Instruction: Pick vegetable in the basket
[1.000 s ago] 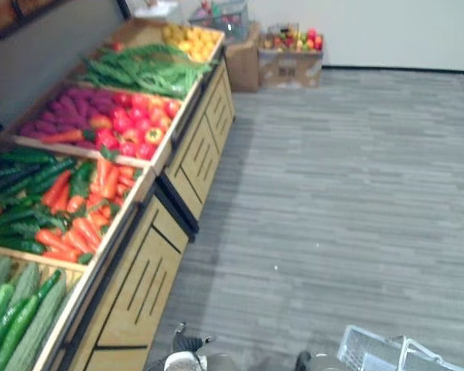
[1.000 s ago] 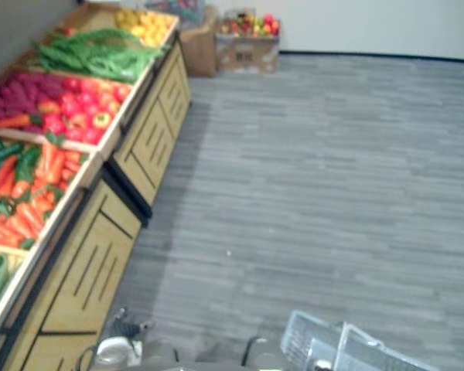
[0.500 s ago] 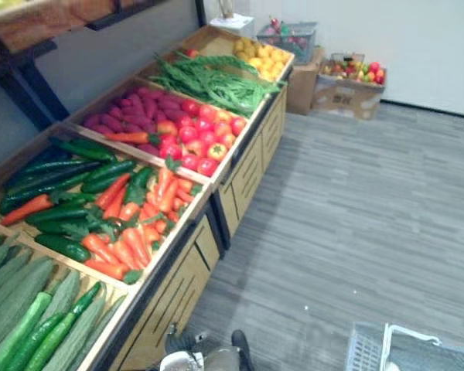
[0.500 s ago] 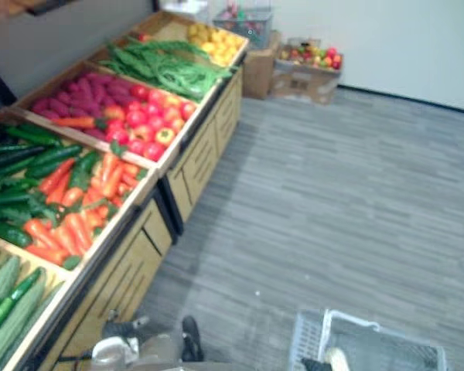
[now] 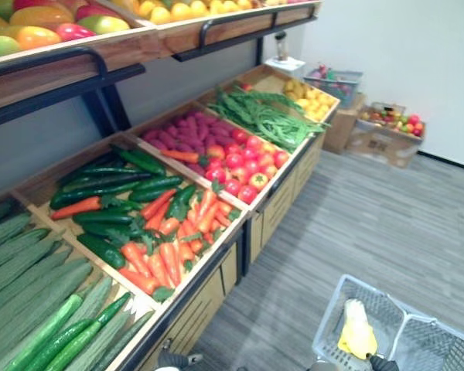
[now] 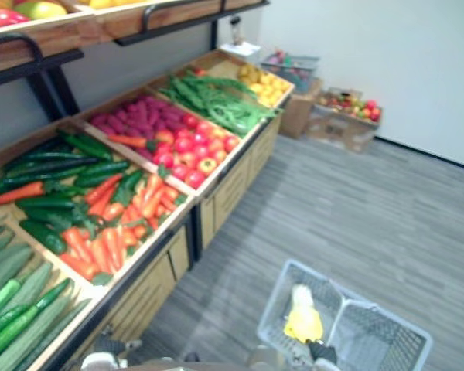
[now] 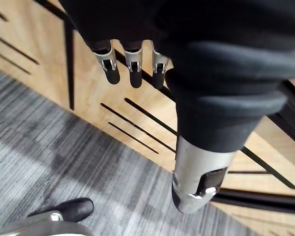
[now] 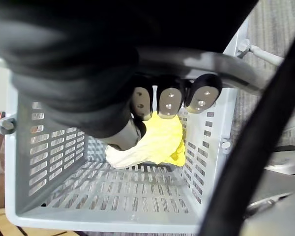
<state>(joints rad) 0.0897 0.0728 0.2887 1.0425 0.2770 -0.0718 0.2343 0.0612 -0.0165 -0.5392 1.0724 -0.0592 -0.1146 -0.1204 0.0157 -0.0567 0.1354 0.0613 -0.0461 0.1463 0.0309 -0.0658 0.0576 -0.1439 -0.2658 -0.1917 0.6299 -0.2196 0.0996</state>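
**Q:** Where are you in the picking?

**A:** I'm at the produce stand (image 5: 216, 267), which runs along my left. My right hand (image 8: 169, 101) is hooked on the handle (image 8: 226, 66) of the basket (image 5: 330, 325), fingers curled round the bar. The basket hangs low at my near right, over the floor. One yellow-and-white item (image 5: 356, 334) lies on its bottom. I can't tell what kind it is.

**Q:** And the other hand?

**A:** My left hand (image 7: 133, 71) hangs beside the stand's wooden cabinet front (image 7: 137, 128). The fingers are straight, the thumb is apart, and there's nothing in it. It doesn't look to be touching the wood.

**Q:** Which step is this, then?

**A:** My guess is I'm between picks. One item is in, and the free hand hasn't yet gone for another.

**Q:** What does the next move call for?

**A:** I'd lift the left hand over the stand's front edge to a near bin. The carrots (image 5: 166, 251) lie close to that edge, with dark cucumbers (image 5: 100, 220) beside them, farther left. The carrots overlap, so I'd take one lying on top. I'd close my fingers round its middle and lift it clear. The basket is well apart from the bins, on my other side. So the carry goes across my front, and the right hand has to hold the basket level meanwhile.
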